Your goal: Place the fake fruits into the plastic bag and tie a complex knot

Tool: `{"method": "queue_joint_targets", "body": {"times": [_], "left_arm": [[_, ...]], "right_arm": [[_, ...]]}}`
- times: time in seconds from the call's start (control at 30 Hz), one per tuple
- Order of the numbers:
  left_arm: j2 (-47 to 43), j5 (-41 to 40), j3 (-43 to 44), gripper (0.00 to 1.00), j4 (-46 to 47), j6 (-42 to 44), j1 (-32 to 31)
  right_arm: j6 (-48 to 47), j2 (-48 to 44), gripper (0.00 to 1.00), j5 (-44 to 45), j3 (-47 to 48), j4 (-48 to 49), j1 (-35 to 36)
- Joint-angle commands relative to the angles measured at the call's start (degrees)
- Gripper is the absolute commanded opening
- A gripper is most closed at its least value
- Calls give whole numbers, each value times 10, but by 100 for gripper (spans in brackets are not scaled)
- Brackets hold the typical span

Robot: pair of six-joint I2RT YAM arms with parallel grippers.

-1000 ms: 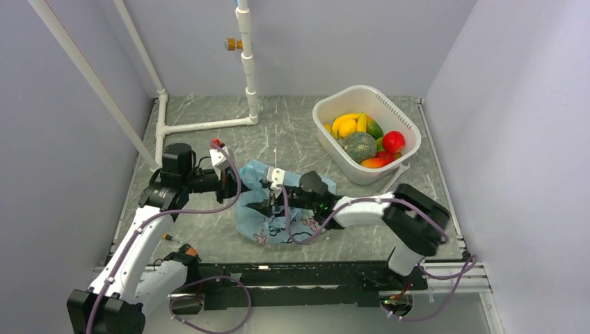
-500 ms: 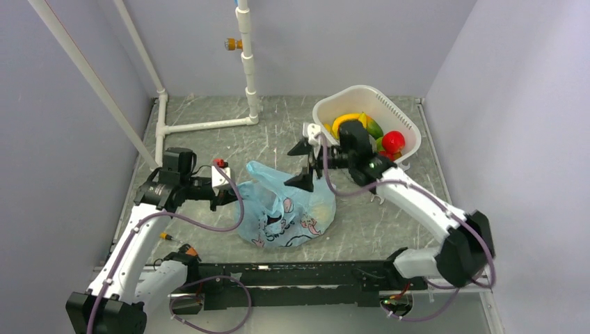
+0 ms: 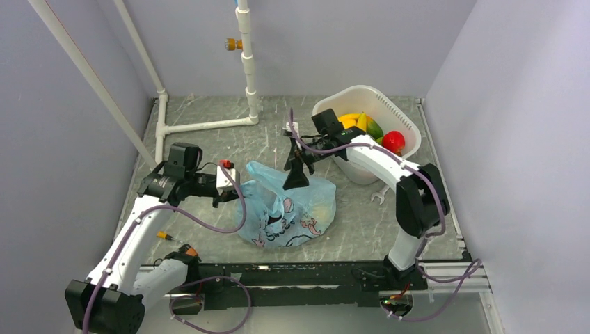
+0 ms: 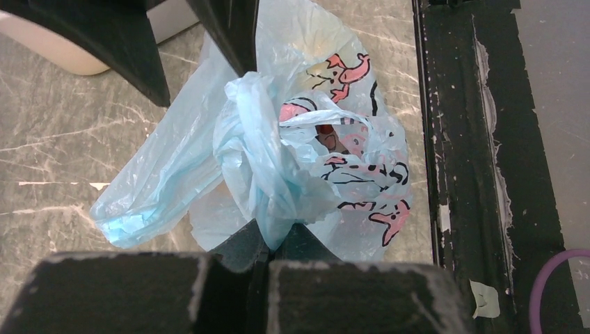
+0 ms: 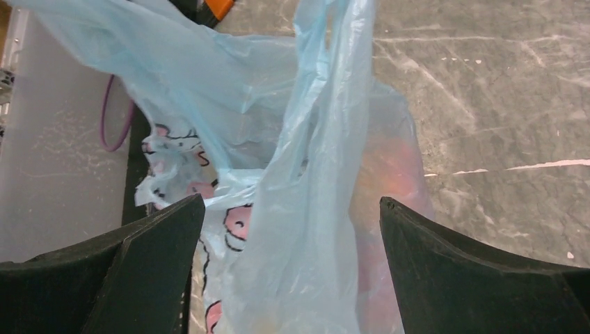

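The light-blue plastic bag [image 3: 289, 205] lies on the table with pink and black cartoon print. My left gripper [image 3: 226, 184] is shut on a twisted handle of the bag [image 4: 268, 174], with the film pinched between its jaws. My right gripper [image 3: 294, 158] hangs open over the bag's far edge. A loose upright strip of bag film [image 5: 320, 195] stands between its fingers [image 5: 139, 271], ungripped. A peach-coloured fruit [image 5: 393, 174] shows through the film. More fake fruits, yellow [image 3: 346, 124], green [image 3: 374, 129] and red [image 3: 393, 141], lie in the basket. I cannot tell whether the bunched film forms a knot.
The white slotted basket [image 3: 403, 115] stands at the back right, with my right arm reaching across its near rim. White pipes [image 3: 209, 125] run along the back left. A black rail [image 4: 473, 139] borders the table's near edge.
My right gripper opened wide and swung from the bag's middle to its far edge. The left gripper kept its hold on the handle, shifting slightly.
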Motion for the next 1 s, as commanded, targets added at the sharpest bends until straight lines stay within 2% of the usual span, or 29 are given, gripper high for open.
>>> {"method": "queue_joint_targets", "body": {"times": [0.0,0.13,0.2,0.27,0.37,0.4,0.57,0.77,0.97], "left_arm": [[2,0,21,0,3,11,-7],[8,-5,30,0,-10,20,-9],[11,-7,34,0,-17,27,-9],[17,-11,41,0,-24,27,-10],[36,-22,63,0,-47,38,-11],[46,-25,75,0,-59,45,-12],[118,-42,163,0,-117,81,-38],[174,-77,221,0,-115,95,-98],[245,-115,269,0,-154,139,-132]], "right_arm": [[23,36,100,26,31,21,18],[25,63,99,52,30,42,28],[20,69,86,52,33,41,29],[8,62,52,37,31,39,28],[24,7,6,23,0,71,26],[51,-13,0,27,-14,93,26],[173,-125,0,108,-119,245,49],[198,-140,0,176,-132,225,82],[207,-167,0,163,-142,214,83]]}}
